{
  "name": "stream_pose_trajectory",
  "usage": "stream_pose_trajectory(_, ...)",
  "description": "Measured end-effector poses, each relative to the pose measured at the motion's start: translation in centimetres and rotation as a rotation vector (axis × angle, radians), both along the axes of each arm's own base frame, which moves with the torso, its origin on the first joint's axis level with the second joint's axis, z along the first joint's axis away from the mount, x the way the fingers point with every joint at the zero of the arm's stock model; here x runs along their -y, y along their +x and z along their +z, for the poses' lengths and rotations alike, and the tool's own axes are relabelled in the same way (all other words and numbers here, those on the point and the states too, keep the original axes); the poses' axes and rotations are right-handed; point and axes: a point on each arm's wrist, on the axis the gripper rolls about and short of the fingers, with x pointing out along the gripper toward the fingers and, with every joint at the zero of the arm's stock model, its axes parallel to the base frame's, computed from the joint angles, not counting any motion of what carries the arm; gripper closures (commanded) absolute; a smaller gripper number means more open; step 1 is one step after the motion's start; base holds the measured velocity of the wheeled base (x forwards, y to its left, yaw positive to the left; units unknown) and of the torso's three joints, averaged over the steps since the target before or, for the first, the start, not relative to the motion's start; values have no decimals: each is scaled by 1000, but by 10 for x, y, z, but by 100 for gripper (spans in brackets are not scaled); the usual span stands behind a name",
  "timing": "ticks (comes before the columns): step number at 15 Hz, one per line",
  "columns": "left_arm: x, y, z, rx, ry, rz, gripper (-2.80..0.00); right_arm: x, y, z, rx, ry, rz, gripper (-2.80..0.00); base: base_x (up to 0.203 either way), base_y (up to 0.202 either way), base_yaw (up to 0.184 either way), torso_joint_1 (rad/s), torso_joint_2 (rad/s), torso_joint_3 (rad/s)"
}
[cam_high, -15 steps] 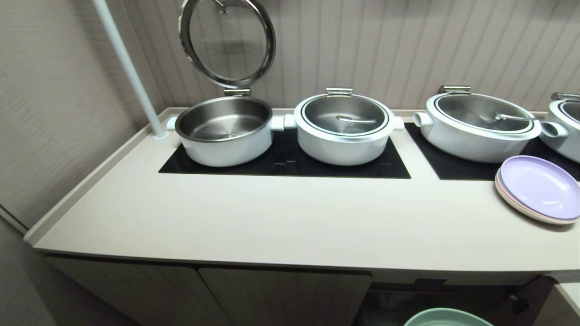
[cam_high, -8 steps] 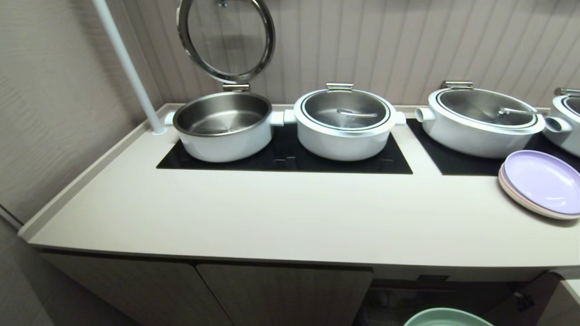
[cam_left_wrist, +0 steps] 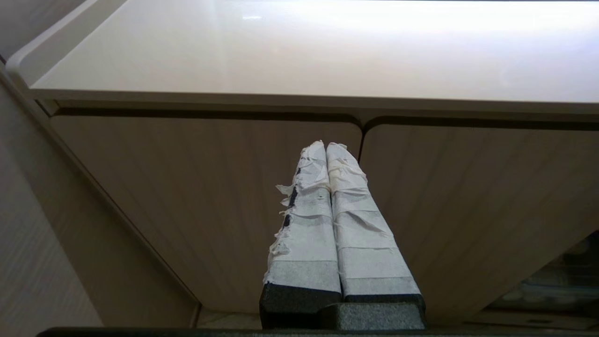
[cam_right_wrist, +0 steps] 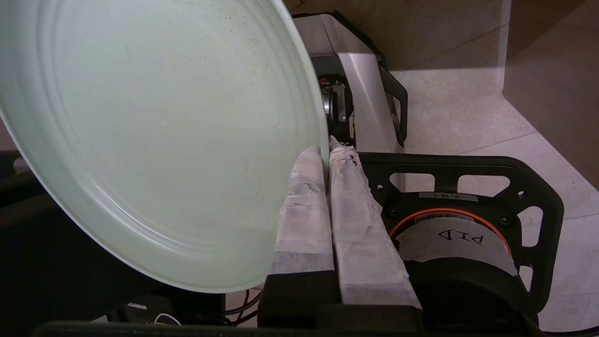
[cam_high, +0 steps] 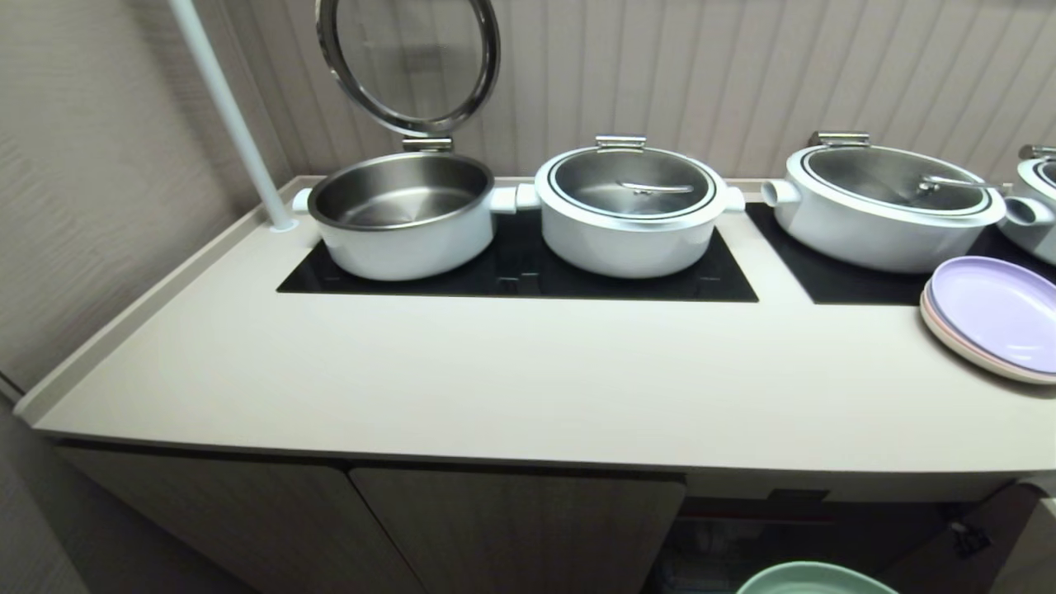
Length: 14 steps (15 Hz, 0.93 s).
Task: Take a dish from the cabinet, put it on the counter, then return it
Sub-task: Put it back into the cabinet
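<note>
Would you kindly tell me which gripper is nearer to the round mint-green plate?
Right: the right gripper is shut on the round mint-green plate's rim, while the left gripper is shut, empty, facing closed beige cabinet doors.

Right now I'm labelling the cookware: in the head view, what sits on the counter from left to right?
White pole → open pot → lidded pot → second lidded pot → stacked plates, lilac on top.

Head cam: high, looks fwd and down over surface point(cam_high: 528, 388) and cabinet point(cam_high: 511, 528) doors. Left wrist cam: low, close, faces up at same doors and surface edge. Right wrist cam: close on dish point(cam_right_wrist: 154, 140), floor behind; dish also at head view's bottom edge.
</note>
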Motion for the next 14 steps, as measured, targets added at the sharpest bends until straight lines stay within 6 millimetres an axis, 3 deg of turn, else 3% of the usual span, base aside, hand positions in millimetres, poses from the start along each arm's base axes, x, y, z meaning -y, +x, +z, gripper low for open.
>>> stream_pose_trajectory(14,0,0,0,1,0,0,0,0,0,0,-2,1,8,0,0,0,0,-162,346,182)
